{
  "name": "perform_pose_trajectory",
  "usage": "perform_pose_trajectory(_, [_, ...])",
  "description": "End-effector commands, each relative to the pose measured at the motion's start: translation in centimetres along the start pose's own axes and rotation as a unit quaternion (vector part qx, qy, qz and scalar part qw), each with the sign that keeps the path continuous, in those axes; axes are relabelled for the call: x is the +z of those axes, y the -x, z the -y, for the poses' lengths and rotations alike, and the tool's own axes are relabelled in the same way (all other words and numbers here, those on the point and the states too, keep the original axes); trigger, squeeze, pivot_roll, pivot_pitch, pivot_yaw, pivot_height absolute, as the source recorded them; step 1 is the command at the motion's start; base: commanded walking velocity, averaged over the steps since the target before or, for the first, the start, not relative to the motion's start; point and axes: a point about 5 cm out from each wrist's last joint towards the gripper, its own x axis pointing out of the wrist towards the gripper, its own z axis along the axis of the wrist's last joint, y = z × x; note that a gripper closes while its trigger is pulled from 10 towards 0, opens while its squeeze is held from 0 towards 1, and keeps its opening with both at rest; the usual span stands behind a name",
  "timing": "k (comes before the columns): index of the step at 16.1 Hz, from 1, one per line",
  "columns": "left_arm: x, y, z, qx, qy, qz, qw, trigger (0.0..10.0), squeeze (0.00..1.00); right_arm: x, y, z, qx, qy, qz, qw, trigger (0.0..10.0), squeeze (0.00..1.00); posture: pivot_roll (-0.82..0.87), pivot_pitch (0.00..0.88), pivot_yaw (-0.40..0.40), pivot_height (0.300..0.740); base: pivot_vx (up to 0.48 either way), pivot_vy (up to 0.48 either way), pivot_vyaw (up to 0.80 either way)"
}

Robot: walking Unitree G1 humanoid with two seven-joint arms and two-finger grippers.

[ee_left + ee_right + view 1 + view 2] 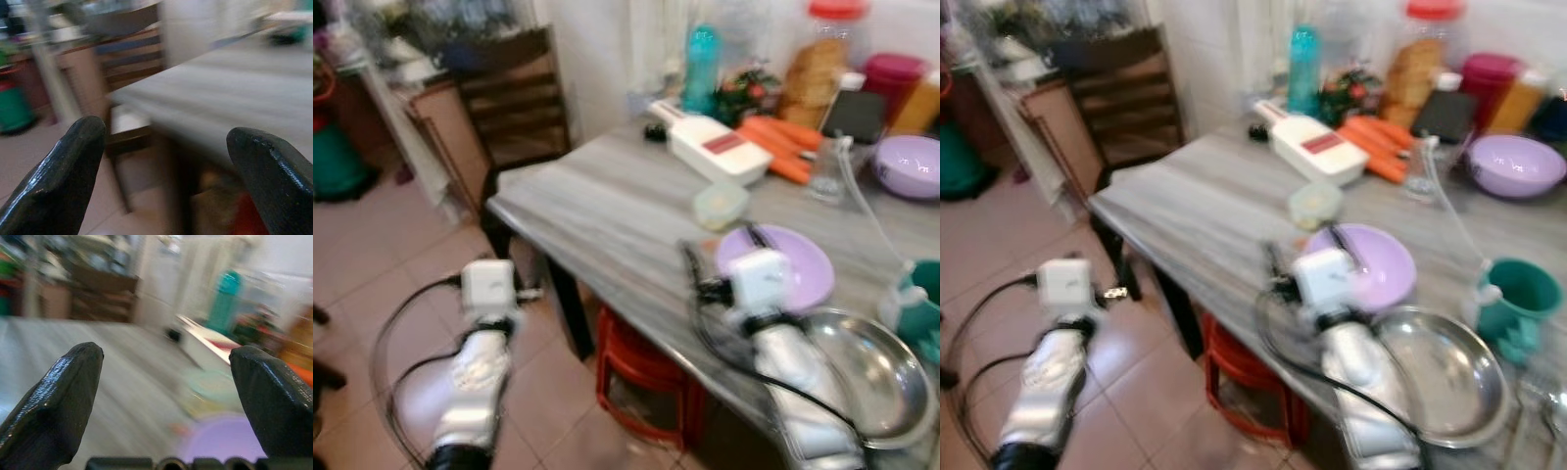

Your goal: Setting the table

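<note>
A lilac bowl (798, 269) lies near the front edge of the grey wooden table (607, 206), with a shiny steel plate (881, 377) beside it on the right. My right gripper (722, 247) hovers at the lilac bowl's near-left rim, open, with nothing between its fingers (58, 391). Another lilac bowl (909, 162) and a teal cup (1526, 294) stand farther right. My left gripper (166, 142) is open and held off the table's left corner, above the tiled floor. The picture is blurred.
A small lidded tub (722, 204), a white slicer (715, 145), carrots (783, 147), a teal bottle (702, 69) and a jar (822, 64) crowd the table's far side. A red stool (641, 377) stands under the table. A wooden chair (514, 108) stands at its far-left corner.
</note>
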Motion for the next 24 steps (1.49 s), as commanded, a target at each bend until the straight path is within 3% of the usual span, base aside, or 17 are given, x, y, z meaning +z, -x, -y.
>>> perform_pose_trajectory(1, [0.3,-0.1,-0.3,0.014,-0.011,0.01,1.0,10.0,0.0,0.0,-0.1,0.4,0.0,0.006,0.003,1.0,10.0,0.0,-0.09,0.0,0.098,0.74,0.0,0.0,0.8])
perform_pose_trajectory(16, [-0.8,-0.2,-1.2,0.062,-0.035,-0.002,0.997,10.0,0.0,0.2,-0.7,0.2,0.01,0.006,0.014,1.0,10.0,0.0,-0.08,0.0,0.075,0.74,0.0,0.0,0.8])
perform_pose_trajectory(21, [-1.6,0.2,-0.2,0.03,0.002,-0.021,0.999,10.0,0.0,0.0,-1.5,0.3,0.016,-0.008,0.009,1.0,10.0,0.0,-0.04,0.0,0.019,0.74,0.0,0.0,0.0])
perform_pose_trajectory(24, [-2.0,0.5,-0.2,0.039,0.011,-0.024,0.999,10.0,0.0,-0.1,-2.0,0.2,0.033,-0.007,0.008,0.999,10.0,0.0,-0.02,0.0,-0.014,0.74,0.0,0.0,0.0])
